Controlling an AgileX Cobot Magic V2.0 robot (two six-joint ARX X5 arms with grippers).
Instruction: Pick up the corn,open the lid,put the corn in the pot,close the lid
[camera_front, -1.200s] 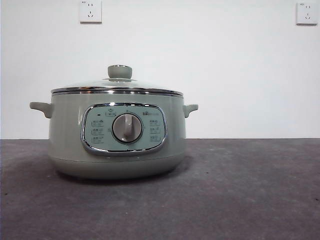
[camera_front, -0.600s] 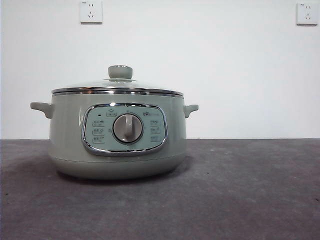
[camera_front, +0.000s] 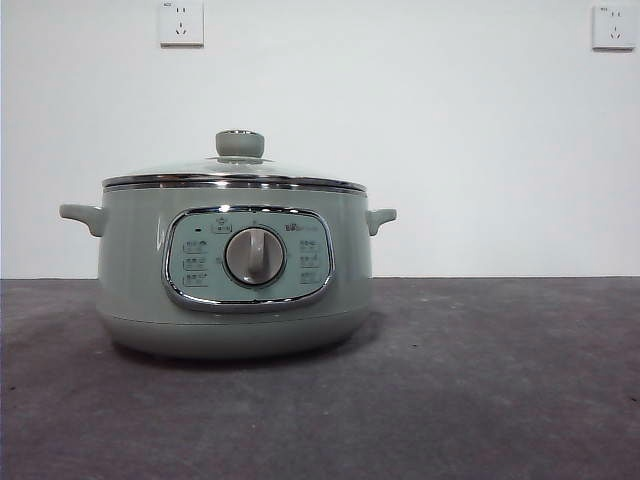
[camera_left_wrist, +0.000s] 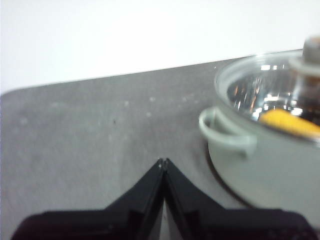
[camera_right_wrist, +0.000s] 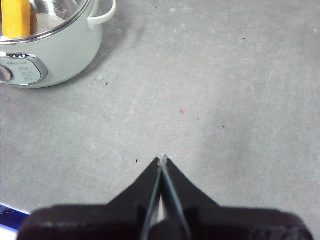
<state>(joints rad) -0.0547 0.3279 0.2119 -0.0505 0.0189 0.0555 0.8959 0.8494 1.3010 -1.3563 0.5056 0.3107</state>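
Note:
The sage-green pot (camera_front: 235, 290) stands on the grey table, left of centre in the front view, with the glass lid (camera_front: 235, 172) seated on its rim and the pale green knob (camera_front: 240, 144) on top. Through the glass the yellow corn (camera_left_wrist: 290, 122) lies inside the pot; the right wrist view also shows the corn (camera_right_wrist: 16, 17) there. My left gripper (camera_left_wrist: 163, 161) is shut and empty, hovering over bare table beside the pot's handle (camera_left_wrist: 225, 135). My right gripper (camera_right_wrist: 162, 159) is shut and empty too, well away from the pot (camera_right_wrist: 47, 50).
Two wall sockets (camera_front: 181, 22) (camera_front: 613, 26) sit high on the white wall behind. Grey table (camera_front: 500, 380) stretches to the pot's right. A blue edge (camera_right_wrist: 10, 212) shows at one corner of the right wrist view.

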